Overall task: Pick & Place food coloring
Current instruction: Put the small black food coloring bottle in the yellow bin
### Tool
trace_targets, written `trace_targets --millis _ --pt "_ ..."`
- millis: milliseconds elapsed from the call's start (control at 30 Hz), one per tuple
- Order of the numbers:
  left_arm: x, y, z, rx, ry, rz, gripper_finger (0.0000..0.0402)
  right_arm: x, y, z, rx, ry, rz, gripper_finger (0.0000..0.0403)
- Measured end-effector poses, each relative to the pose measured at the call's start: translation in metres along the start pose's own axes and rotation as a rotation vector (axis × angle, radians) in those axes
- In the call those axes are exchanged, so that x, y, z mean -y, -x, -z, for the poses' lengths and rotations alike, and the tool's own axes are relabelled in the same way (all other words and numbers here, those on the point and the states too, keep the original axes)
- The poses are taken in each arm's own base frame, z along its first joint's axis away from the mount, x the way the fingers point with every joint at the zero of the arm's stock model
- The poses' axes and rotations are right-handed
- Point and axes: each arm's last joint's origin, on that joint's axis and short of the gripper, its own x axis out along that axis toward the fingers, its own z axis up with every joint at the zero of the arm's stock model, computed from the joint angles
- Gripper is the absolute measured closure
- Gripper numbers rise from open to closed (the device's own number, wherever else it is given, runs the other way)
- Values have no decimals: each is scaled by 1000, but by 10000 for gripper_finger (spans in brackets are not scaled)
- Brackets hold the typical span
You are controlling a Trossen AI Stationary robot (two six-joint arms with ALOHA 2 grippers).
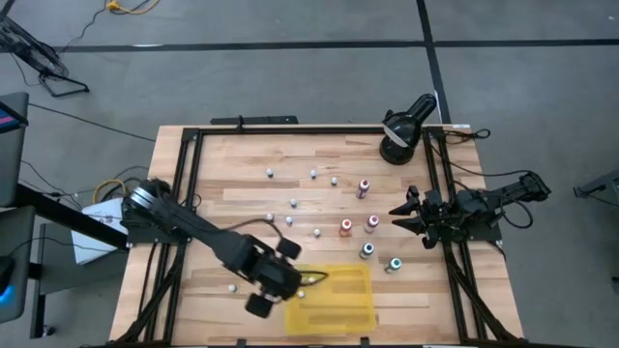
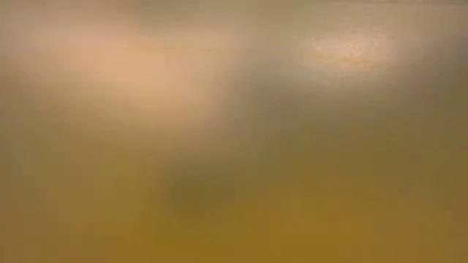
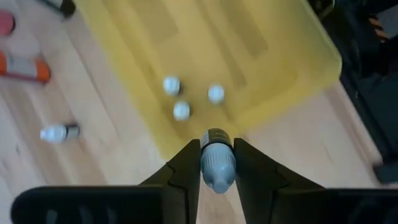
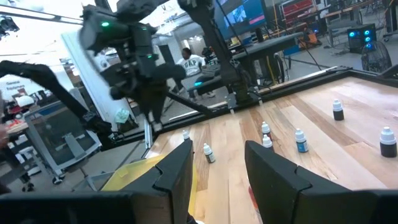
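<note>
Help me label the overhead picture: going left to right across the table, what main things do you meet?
Left gripper holding a bottle → yellow tray → colored-cap bottles → right gripper, empty.

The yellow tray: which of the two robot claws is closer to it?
The left. The left gripper hangs over the yellow tray's edge, holding a bottle. The right gripper waits far across the table, by its right edge.

low view wholly blurred; bottles [image 1: 316, 233] too small for labels.
</note>
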Motion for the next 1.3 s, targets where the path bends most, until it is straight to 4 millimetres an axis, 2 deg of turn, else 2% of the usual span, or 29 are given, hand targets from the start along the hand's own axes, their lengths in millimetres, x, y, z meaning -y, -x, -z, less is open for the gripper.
trace_targets --millis 200,300,633,833,1067,1300 --pt "1 -17 -37 9 33 -1 327 0 0 0 0 0 0 264" --pt "-4 -23 -45 4 74 -7 327 0 0 0 0 0 0 266" --pt "-19 -33 -46 -6 142 -52 327 0 0 0 0 0 1 266" --pt "-24 -53 -47 -31 143 -54 327 0 0 0 0 0 0 264" --pt "-12 -78 -46 -88 105 10 326 0 0 0 -6 2 5 266" --pt "-4 -92 -47 -108 31 11 326 0 -1 1 -10 2 5 264"
